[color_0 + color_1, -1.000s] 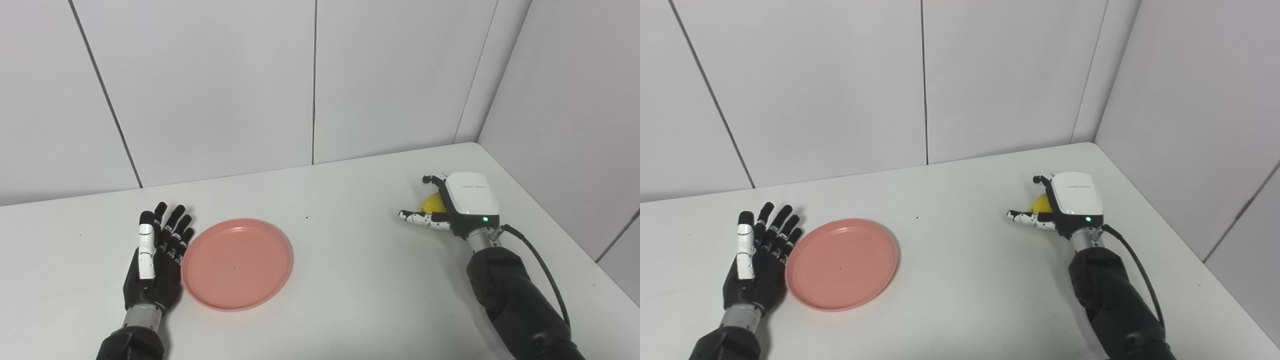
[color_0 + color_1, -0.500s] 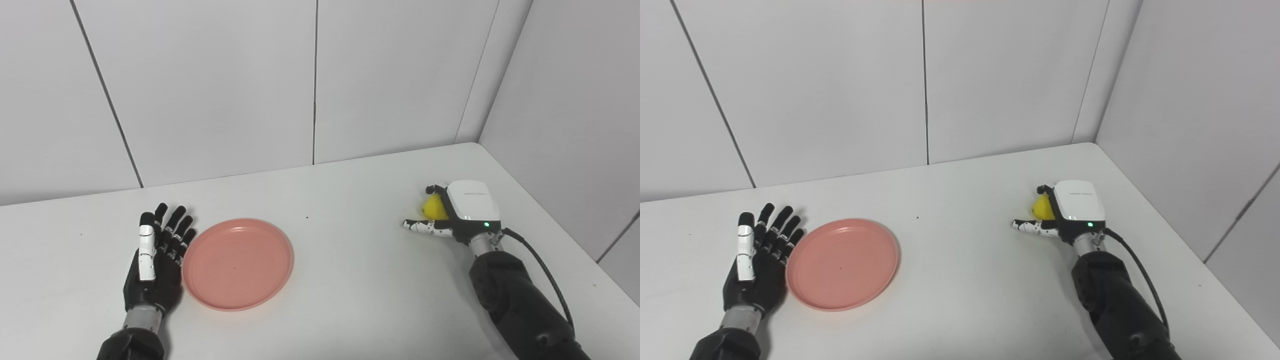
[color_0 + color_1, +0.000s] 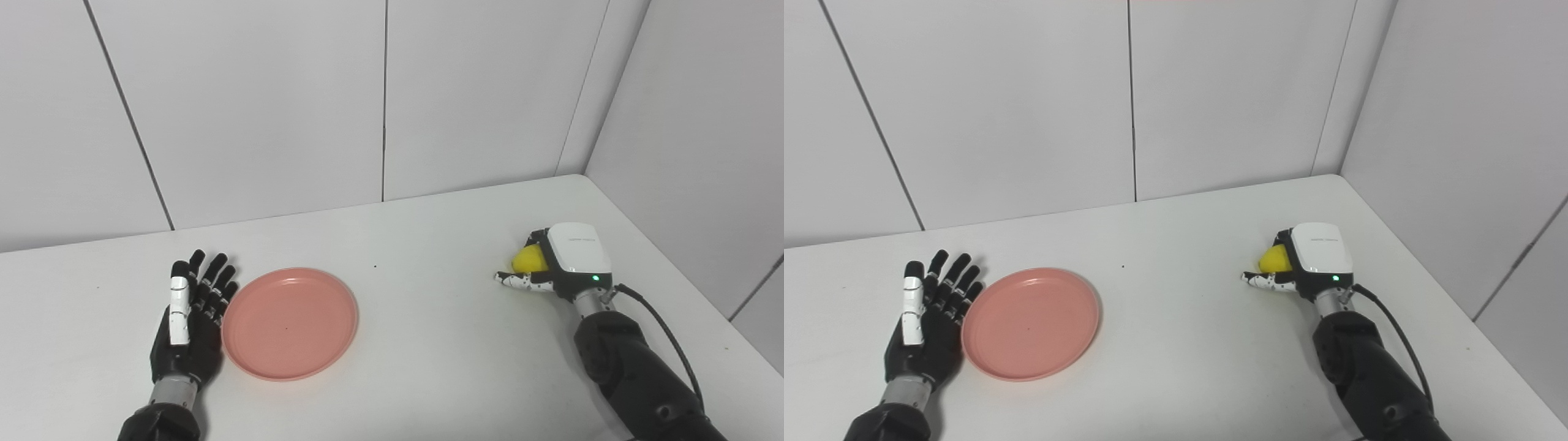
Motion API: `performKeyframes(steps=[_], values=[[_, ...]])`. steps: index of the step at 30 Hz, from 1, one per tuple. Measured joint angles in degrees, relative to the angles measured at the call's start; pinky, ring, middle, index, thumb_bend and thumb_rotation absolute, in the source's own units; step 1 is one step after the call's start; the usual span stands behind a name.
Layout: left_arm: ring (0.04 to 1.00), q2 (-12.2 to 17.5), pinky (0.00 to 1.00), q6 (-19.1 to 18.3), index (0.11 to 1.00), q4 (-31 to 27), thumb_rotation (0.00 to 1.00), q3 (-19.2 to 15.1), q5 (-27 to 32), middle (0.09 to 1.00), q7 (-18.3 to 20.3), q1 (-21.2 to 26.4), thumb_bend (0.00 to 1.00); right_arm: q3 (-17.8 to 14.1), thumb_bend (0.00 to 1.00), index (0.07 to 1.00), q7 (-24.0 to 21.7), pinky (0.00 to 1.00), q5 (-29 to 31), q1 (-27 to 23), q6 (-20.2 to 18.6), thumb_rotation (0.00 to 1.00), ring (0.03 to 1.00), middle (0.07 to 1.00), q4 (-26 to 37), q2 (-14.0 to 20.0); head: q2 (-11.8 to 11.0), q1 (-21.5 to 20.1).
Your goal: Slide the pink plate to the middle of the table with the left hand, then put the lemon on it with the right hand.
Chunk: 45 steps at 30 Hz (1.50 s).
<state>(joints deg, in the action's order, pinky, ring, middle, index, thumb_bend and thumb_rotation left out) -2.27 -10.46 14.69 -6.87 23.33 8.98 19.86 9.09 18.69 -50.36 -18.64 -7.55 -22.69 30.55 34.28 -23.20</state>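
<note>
Gripping lemon w/ right hand; left hand splayed flat, touching pink plate.

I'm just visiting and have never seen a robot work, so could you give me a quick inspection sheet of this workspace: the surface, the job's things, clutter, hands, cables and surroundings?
Surface: white table, bare apart from a few tiny dark specks.
Job's things: pink plate lies flat, left of the table's middle, with nothing on it; lemon is at the right, inside the right hand.
Clutter: nothing seen.
Hands: left hand lies flat and open, its fingers spread, right beside the plate's left rim; right hand is closed around the lemon.
Cables: one black cable runs from the right wrist along the forearm.
Surroundings: plain white wall panels behind and to the right.
</note>
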Motion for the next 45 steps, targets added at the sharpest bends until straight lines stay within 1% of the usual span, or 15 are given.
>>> performKeyframes(steps=[3,5,6,9,14,17,20,24,27,30,34,38,41,42,45], values=[[0.945,0.0,0.98,-0.1,1.0,0.0,0.77,0.0,0.0,0.928,0.0,0.0,0.68,0.5,0.61,0.41,0.2,0.19,0.3,0.0,0.2,0.55,0.257,0.325,0.0,0.2,0.0,0.0],[0.945,0.0,0.98,-0.1,1.0,0.0,0.76,0.0,0.0,0.928,0.0,0.0,0.68,0.6,0.61,0.403,0.2,0.19,1.1,0.0,0.2,0.55,0.248,0.316,0.0,0.2,0.1,0.0],[0.943,0.0,0.98,-0.1,0.999,0.0,0.76,0.0,0.0,0.927,0.0,0.0,0.68,0.6,0.61,0.437,0.2,0.21,1.4,0.0,0.2,0.56,0.278,0.348,0.0,0.2,0.1,0.0],[0.944,0.0,0.98,-0.1,1.0,-0.1,0.77,0.0,0.0,0.929,0.0,0.0,0.68,0.8,0.61,0.474,-0.1,0.24,1.6,0.0,0.2,0.56,0.309,0.382,0.2,0.2,0.1,0.0],[0.935,0.0,0.97,-0.1,0.993,-0.1,0.74,0.0,0.0,0.92,0.0,0.0,0.69,1.1,0.59,0.37,-0.1,0.16,2.2,0.0,0.3,0.52,0.217,0.286,0.4,0.5,0.2,0.3],[0.935,-0.2,0.98,-0.2,0.988,-0.2,0.72,0.0,0.0,0.918,-0.2,0.0,0.71,1.3,0.58,0.357,-0.7,0.15,2.7,0.2,0.4,0.53,0.208,0.274,1.4,0.6,0.2,0.5],[0.928,-0.6,0.98,-0.2,0.982,-0.6,0.71,-0.1,0.0,0.909,-0.7,-0.2,0.71,1.4,0.59,0.321,-2.7,0.14,4.4,0.7,1.2,0.53,0.191,0.255,4.3,0.8,0.3,0.8],[0.92,-0.9,0.97,-0.3,0.974,-1.1,0.72,0.0,0.0,0.905,-1.1,-0.5,0.72,1.4,0.59,0.306,-4.4,0.13,5.2,0.7,2.2,0.53,0.18,0.245,8.5,0.9,0.3,1.3],[0.919,-1.0,0.96,-0.3,0.978,-1.2,0.72,0.1,0.0,0.905,-1.1,-0.6,0.71,1.5,0.59,0.291,-4.8,0.13,5.2,0.3,3.7,0.57,0.178,0.242,10.5,1.1,0.1,1.9],[0.917,-1.1,0.95,-0.3,0.976,-1.3,0.71,0.2,0.0,0.904,-1.2,-0.7,0.71,1.7,0.59,0.274,-5.3,0.13,5.2,-0.4,5.3,0.57,0.174,0.236,12.5,1.2,0.1,2.3],[0.927,-1.6,0.96,-0.3,0.986,-1.4,0.74,0.3,-0.1,0.913,-1.3,-0.7,0.71,2.1,0.59,0.246,-6.7,0.12,4.6,-1.7,6.4,0.53,0.163,0.223,16.1,1.2,0.1,2.9],[0.923,-2.0,0.95,-0.3,0.984,-1.4,0.74,0.9,-0.2,0.907,-1.3,-0.8,0.71,2.2,0.6,0.263,-8.7,0.12,4.6,-3.4,6.8,0.55,0.167,0.229,19.5,0.7,-0.1,3.6],[0.917,-2.3,0.95,-0.3,0.98,-1.4,0.73,1.0,-0.2,0.897,-1.4,-0.8,0.72,2.3,0.6,0.288,-10.1,0.13,4.3,-4.4,6.8,0.56,0.18,0.247,22.0,-0.1,0.2,5.4],[0.918,-2.5,0.94,-0.3,0.977,-1.5,0.73,1.0,-0.2,0.898,-1.7,-0.9,0.73,2.4,0.61,0.291,-10.3,0.13,4.2,-4.7,6.8,0.53,0.179,0.249,22.5,-0.5,0.2,5.6],[0.914,-3.0,0.94,-0.3,0.965,-1.7,0.72,1.5,-1.2,0.893,-2.4,-0.9,0.74,2.7,0.61,0.279,-11.1,0.13,3.8,-5.5,7.0,0.53,0.176,0.245,23.9,-1.5,0.5,9.0]])
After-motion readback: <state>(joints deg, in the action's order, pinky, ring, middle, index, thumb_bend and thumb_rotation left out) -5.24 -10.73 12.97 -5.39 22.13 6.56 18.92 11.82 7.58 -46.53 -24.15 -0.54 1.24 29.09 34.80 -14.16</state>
